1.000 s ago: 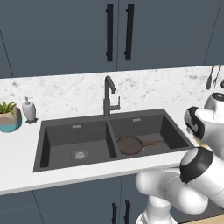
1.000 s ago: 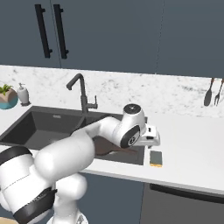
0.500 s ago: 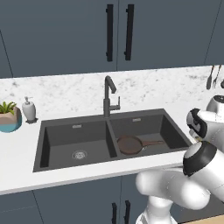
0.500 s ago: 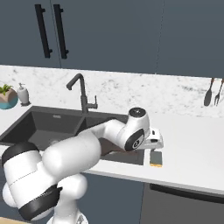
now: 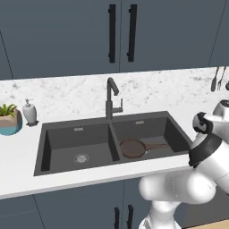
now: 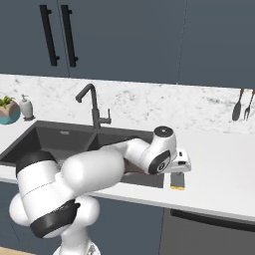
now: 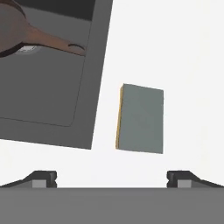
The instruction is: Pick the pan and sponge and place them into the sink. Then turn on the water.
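Where the white counter (image 7: 183,52) meets the sink (image 7: 98,87), the sponge (image 7: 141,119) lies.

Grey-topped yellow sponge (image 7: 141,119), brown pan (image 5: 133,147), dark grey sink (image 5: 67,138).

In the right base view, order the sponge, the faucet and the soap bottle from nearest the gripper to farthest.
1. The sponge, on the counter right under the gripper.
2. The faucet, behind the sink's divider, to the left.
3. The soap bottle, far left by the potted plant.
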